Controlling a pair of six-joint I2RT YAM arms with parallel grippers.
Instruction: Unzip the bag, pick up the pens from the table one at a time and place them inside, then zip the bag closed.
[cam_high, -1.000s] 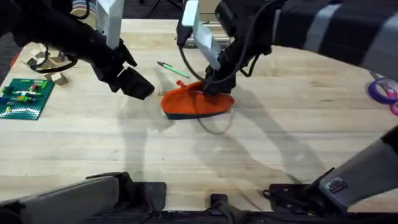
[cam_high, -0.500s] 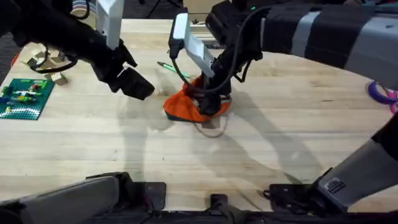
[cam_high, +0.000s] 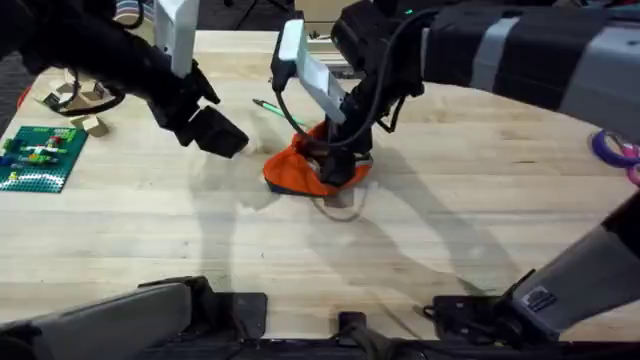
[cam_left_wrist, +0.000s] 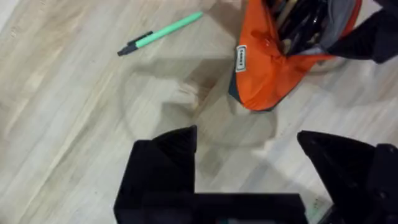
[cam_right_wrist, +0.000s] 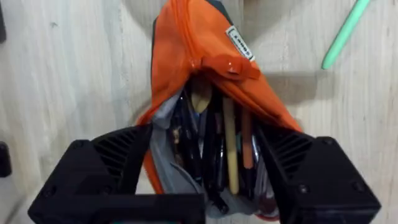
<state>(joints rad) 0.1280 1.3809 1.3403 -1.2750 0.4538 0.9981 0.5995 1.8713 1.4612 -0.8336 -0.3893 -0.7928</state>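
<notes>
The orange bag stands bunched up on the table, its mouth unzipped. My right gripper is down over it. In the right wrist view the bag gapes between the spread fingers of the right gripper. Several pens lie inside, and the fingers sit against the bag's sides. A light-green pen lies on the wood just behind the bag, also showing as the pen and the pen. My left gripper hovers open to the bag's left. The left gripper holds nothing, short of the bag.
A green brick baseplate and small wooden pieces lie at the far left. A purple tape roll sits at the right edge. A thin cable's shadow lies in front of the bag.
One second ago the bag lay flat and oblong. The right gripper then opened and the bag bunched up. Nothing has moved in the last half second, and the left arm stayed still throughout.
</notes>
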